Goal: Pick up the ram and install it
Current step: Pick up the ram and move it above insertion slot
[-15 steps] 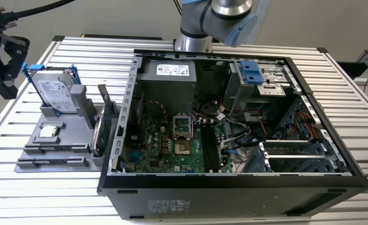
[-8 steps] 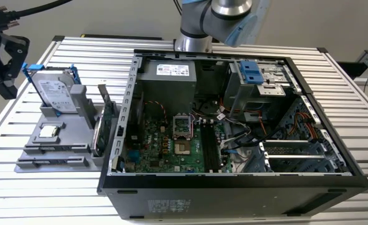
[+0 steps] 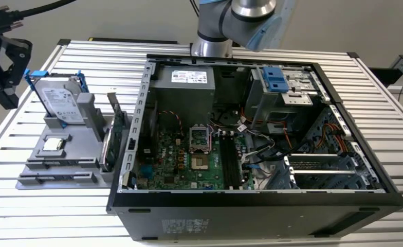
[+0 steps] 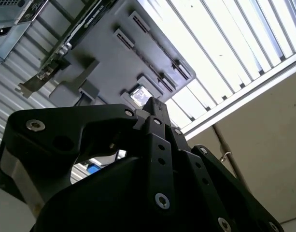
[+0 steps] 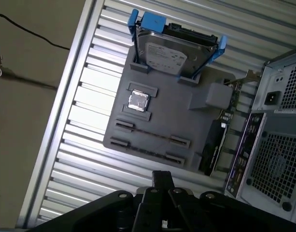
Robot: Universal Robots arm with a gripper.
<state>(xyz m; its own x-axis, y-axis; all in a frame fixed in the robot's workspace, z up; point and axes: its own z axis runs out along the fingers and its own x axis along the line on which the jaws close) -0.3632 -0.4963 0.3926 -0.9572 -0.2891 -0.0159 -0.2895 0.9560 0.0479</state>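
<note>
1. Gripper: cut off by the exterior view's left edge; its body runs out of frame in both wrist views.
2. Arm: cut by the exterior view's top edge.
3. Ram: just a thin dark line in the tray, chips too small to tell.
4. Card: edge-on, upright in the tray's right side.
5. Case: cut off in the first wrist view.

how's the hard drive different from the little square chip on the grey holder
The hard drive stands on its edge in a blue bracket; the square chip lies flat in a recess. The hard drive is much larger than the chip. Both have silvery faces and sit on the grey holder.
</note>
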